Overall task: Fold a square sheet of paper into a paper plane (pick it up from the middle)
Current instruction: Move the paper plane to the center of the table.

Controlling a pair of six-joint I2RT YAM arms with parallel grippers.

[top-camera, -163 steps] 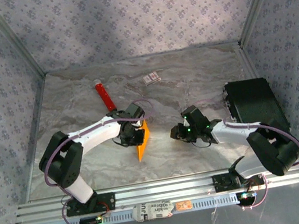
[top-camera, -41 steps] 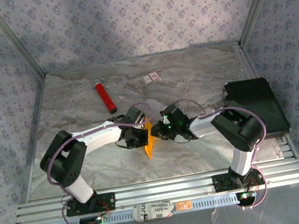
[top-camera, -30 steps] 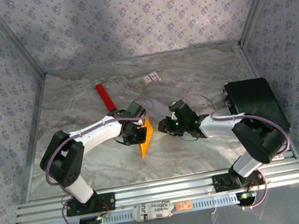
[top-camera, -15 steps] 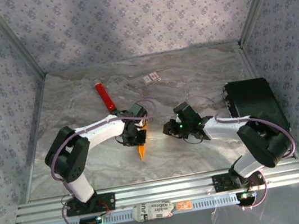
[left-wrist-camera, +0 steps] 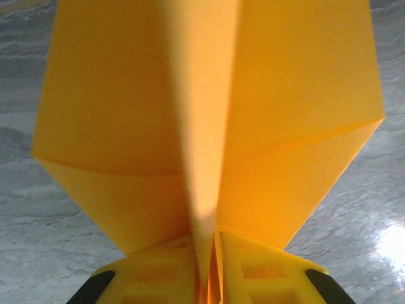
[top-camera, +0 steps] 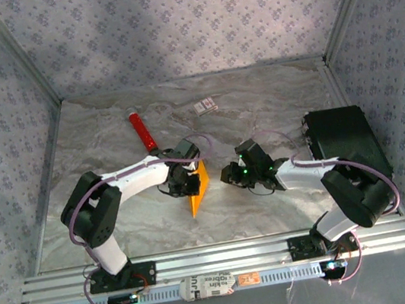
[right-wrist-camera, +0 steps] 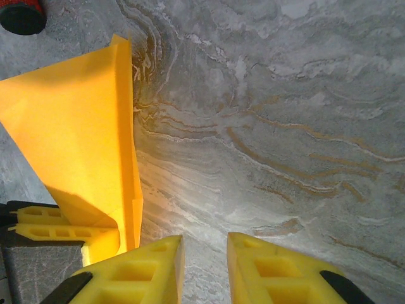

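The paper plane (top-camera: 197, 187), folded orange-yellow paper, stands on edge at mid-table. In the left wrist view its wings (left-wrist-camera: 114, 120) spread to both sides. Its centre ridge runs down between the yellow fingers of my left gripper (left-wrist-camera: 212, 269), which is shut on it with a thin slit beside the ridge. From above, the left gripper (top-camera: 186, 181) sits on the plane's left side. My right gripper (top-camera: 231, 176) hovers just right of the plane, apart from it. Its fingers (right-wrist-camera: 133, 272) are open over bare table, with the plane (right-wrist-camera: 76, 139) to their left.
A red tube (top-camera: 142, 131) lies at the back left, its end (right-wrist-camera: 22, 14) in the corner of the right wrist view. A small white card (top-camera: 206, 106) lies at the back. A black box (top-camera: 344, 143) stands on the right by the wall.
The plane in the left gripper looked narrower half a second ago and now shows a broader face. The right gripper has barely moved.
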